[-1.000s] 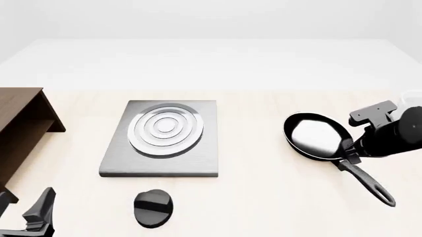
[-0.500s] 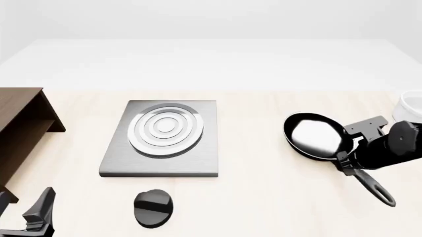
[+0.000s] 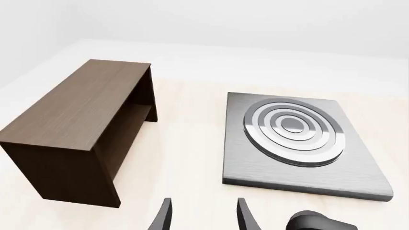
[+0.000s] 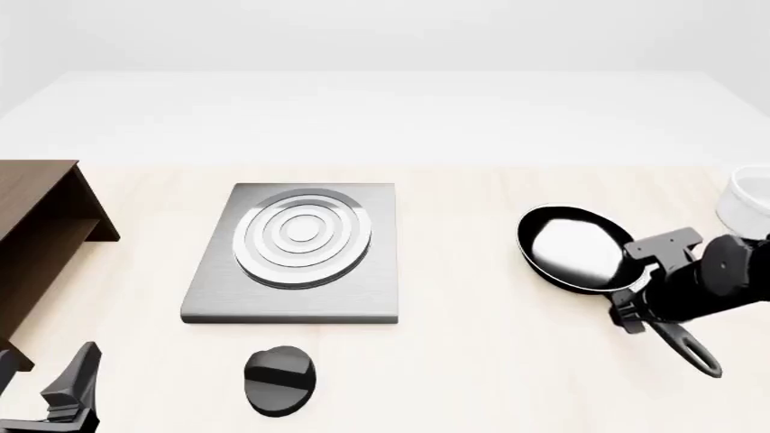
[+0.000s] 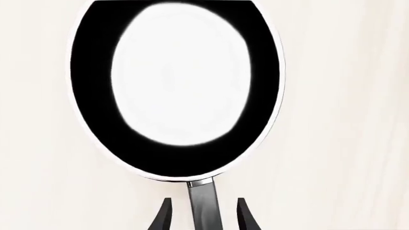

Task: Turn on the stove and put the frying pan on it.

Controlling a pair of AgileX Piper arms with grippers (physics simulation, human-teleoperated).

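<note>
The stove (image 4: pixel 295 253) is a grey slab with silver rings, left of the table's middle, and it also shows in the left wrist view (image 3: pixel 294 139). Its black knob (image 4: pixel 279 379) lies apart from it, just in front. The frying pan (image 4: pixel 575 248) rests on the table at the right, its long handle (image 4: pixel 680 338) pointing toward the near right. My right gripper (image 4: pixel 644 281) is open and low over the handle's root. In the right wrist view, its fingers (image 5: pixel 164 216) straddle the handle (image 5: pixel 203 203) with gaps on both sides. My left gripper (image 4: pixel 54 397) stands open at the near left corner, holding nothing.
A brown wooden cabinet (image 4: pixel 42 225) stands at the left edge, beside the stove. A white bowl (image 4: pixel 748 198) sits at the far right edge, just behind my right arm. The knob's edge (image 3: pixel 319 223) shows beside my left fingers (image 3: pixel 246 218).
My right gripper has come down and toward the near side, from above the pan's right rim to astride the handle's root. The pan, stove, knob and left arm have not moved.
</note>
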